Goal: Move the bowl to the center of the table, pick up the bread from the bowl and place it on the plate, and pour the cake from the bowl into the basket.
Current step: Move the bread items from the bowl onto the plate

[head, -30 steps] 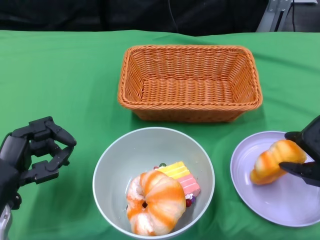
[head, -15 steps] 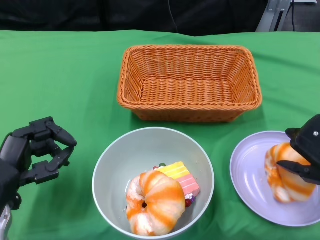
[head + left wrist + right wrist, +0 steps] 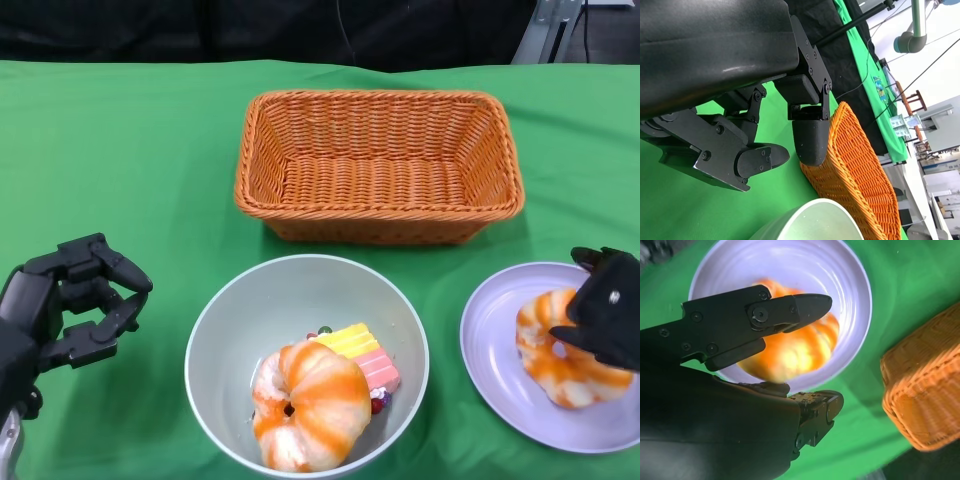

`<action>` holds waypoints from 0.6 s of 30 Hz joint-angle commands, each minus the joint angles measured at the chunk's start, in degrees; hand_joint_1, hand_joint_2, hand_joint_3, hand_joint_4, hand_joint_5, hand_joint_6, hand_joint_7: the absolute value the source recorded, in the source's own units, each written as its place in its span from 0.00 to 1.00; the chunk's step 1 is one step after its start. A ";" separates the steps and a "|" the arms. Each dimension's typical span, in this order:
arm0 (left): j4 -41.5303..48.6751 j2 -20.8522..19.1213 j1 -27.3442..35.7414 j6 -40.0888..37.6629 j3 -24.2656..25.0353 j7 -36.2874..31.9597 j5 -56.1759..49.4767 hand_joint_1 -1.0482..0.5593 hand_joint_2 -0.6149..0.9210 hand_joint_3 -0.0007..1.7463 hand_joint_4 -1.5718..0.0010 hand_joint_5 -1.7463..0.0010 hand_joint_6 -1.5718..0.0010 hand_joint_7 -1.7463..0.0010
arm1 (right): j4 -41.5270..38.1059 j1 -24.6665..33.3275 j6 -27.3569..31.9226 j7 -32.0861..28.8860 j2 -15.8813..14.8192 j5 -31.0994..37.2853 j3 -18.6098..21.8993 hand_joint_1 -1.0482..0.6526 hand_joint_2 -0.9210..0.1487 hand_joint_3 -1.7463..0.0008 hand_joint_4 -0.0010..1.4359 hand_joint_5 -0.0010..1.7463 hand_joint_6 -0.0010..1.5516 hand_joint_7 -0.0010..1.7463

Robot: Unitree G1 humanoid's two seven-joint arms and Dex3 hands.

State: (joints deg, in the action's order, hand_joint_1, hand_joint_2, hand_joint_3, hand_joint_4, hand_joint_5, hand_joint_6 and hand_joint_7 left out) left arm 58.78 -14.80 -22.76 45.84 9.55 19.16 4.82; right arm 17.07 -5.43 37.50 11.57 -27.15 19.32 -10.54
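The grey bowl (image 3: 228, 322) stands at the table's near centre, holding a ring-shaped orange bread (image 3: 308, 405) and a pink and yellow cake (image 3: 362, 354). On the lilac plate (image 3: 493, 345) (image 3: 790, 265) to its right lies another orange bread (image 3: 545, 348) (image 3: 795, 352). My right hand (image 3: 608, 310) (image 3: 740, 420) hovers over that bread's right side, with its fingers spread apart above it. My left hand (image 3: 65, 310) (image 3: 740, 75) rests left of the bowl, fingers half curled and apart, holding nothing.
The wicker basket (image 3: 380, 165) (image 3: 925, 395) (image 3: 855, 175) stands empty behind the bowl, a short gap between them. Green cloth covers the table. The bowl's rim (image 3: 815, 220) shows close to my left hand.
My right hand rose a little over the plate; the bread tipped from lifted to lying on the plate, and the fingers opened off it. The left hand stayed still.
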 commanded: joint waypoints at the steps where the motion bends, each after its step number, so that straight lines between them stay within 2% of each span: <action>1: 0.14 -1.15 -0.59 0.27 0.42 0.69 0.44 0.65 0.86 0.41 0.52 0.14 0.50 0.31 | 0.50 1.39 -3.34 -1.97 0.16 2.22 -0.03 0.23 0.00 0.89 0.14 0.01 0.15 0.01; 2: 0.14 -1.15 -0.59 0.27 0.43 0.69 0.45 0.65 0.86 0.41 0.52 0.14 0.50 0.31 | 0.39 1.49 -3.69 -1.93 0.34 2.46 0.10 0.23 0.00 0.89 0.14 0.01 0.15 0.01; 7: 0.00 -0.85 -0.55 0.28 0.57 0.35 0.60 0.65 0.85 0.41 0.52 0.14 0.50 0.31 | -1.95 4.27 -14.71 -11.76 1.38 9.22 -1.23 0.23 0.00 0.92 0.14 0.01 0.18 0.01; 10: 0.20 -0.90 -0.57 0.80 0.55 0.43 0.53 0.64 0.86 0.41 0.52 0.14 0.50 0.31 | -2.58 5.11 -19.63 -15.00 2.34 11.02 -1.00 0.24 0.00 0.93 0.16 0.01 0.19 0.01; 18: 0.35 -0.95 -0.54 1.43 0.42 0.32 0.24 0.65 0.85 0.41 0.52 0.14 0.50 0.31 | 0.23 6.67 -26.88 -14.73 3.67 12.12 -0.66 0.24 0.00 0.93 0.26 0.05 0.23 0.02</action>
State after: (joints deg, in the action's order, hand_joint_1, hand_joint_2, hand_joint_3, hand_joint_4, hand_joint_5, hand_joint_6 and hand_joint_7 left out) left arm 58.79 -14.79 -22.85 46.37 9.64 19.67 5.15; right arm 15.87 0.63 12.06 -3.44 -23.38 31.38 -12.04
